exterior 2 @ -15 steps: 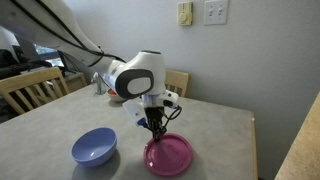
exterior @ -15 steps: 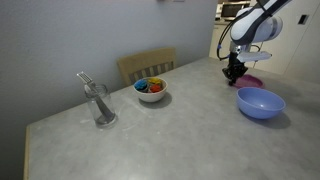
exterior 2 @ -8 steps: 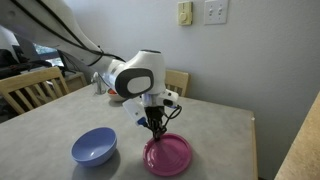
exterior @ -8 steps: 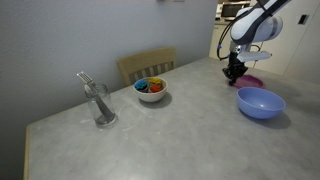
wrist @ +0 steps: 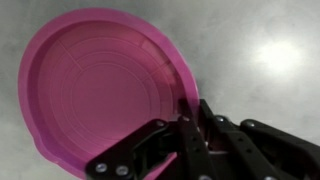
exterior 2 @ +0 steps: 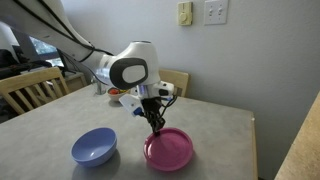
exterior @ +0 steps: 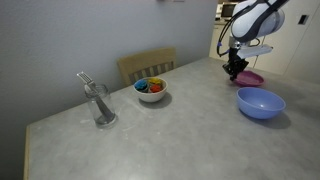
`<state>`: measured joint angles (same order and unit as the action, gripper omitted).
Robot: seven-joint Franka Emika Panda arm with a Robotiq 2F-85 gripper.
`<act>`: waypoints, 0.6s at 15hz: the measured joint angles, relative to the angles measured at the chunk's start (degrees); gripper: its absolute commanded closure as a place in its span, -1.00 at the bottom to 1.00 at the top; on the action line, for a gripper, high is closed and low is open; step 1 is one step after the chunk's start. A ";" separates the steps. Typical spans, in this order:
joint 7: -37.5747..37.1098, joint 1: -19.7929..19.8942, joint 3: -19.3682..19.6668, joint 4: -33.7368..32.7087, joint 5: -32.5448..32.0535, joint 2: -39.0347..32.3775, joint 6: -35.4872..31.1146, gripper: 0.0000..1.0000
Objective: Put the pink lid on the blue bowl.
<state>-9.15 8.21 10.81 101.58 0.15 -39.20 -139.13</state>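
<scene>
End effector [wrist: 188,108] is nearly closed. Its 2 fingers [wrist: 205,135] pinch the rim of the pink lid [wrist: 95,90], 1 over the inner face and 1 outside the lip. I read it as a firm hold, though the contact point is partly hidden. The rest of the disc spreads away from the tips. In an exterior view the lid [exterior 2: 169,150] sits low under the end effector [exterior 2: 156,126], at or just off the surface [exterior 2: 225,130]; I can't tell which. The blue bowl [exterior 2: 94,146] is near, off to the side, apart from the lid.

Step in hand, as I judge it: lift and carry.
- An edge pinch lets the far side droop, so I'd raise it clear of the bowl rim first.
- I'd line up the lid's centre, not the tips, over the bowl's centre, then lower it level and release only once seated.

The lid is thin, glossy plastic, a flat disc with faint concentric rings and a raised lip, so probably slippery. The bowl is smooth, rounded plastic and likely light, so it could skate on the speckled grey surface if bumped.
</scene>
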 measured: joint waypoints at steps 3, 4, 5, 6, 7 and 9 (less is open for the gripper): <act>-1.74 -2.31 0.62 2.10 -2.59 2.72 0.04 0.94; -2.38 -3.11 0.74 2.90 -3.40 3.57 0.05 0.94; -3.09 -3.91 0.83 3.75 -4.24 4.49 0.11 0.94; -3.98 -4.70 0.90 4.57 -5.02 5.32 0.21 0.94; -5.04 -5.49 1.02 5.41 -5.82 6.17 0.51 0.94; -7.08 -7.04 1.29 7.13 -7.47 7.95 1.43 0.94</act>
<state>-16.23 1.16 12.10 108.71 -7.33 -31.25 -137.70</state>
